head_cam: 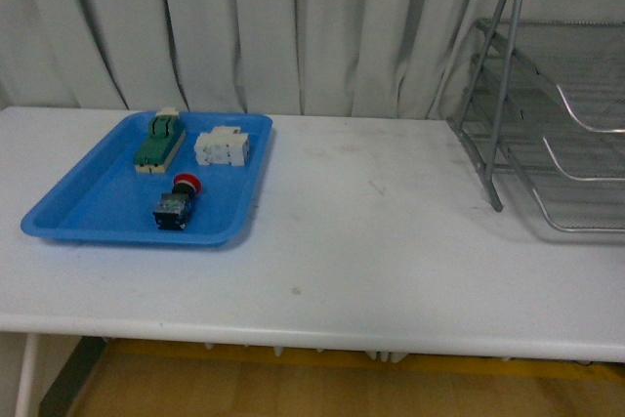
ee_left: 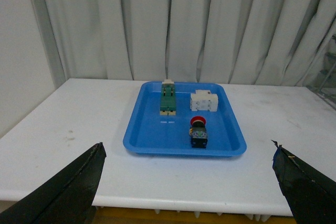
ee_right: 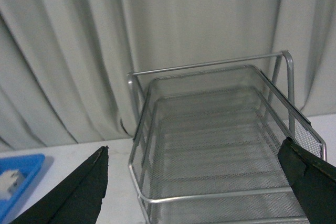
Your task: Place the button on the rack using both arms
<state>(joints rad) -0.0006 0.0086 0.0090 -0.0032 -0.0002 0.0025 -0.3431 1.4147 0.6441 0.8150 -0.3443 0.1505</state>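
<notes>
The button (head_cam: pixel 176 202), red cap on a black and blue-green body, lies on its side near the front of the blue tray (head_cam: pixel 88 207) on the left of the table. The left wrist view shows the button (ee_left: pixel 198 132) in the tray (ee_left: pixel 152 137), well ahead of my open left gripper (ee_left: pixel 189 184), whose fingers (ee_left: pixel 73 190) are spread wide and empty. The silver wire-mesh rack (head_cam: pixel 557 124) stands at the far right. My right gripper (ee_right: pixel 194 190) is open in front of the rack. Neither arm shows in the front view.
In the tray's back half lie a green terminal block (head_cam: pixel 159 142) and a white block component (head_cam: pixel 221 147). A grey curtain (head_cam: pixel 293 17) hangs behind the white table (head_cam: pixel 391 241). The table's front edge runs close to the left gripper.
</notes>
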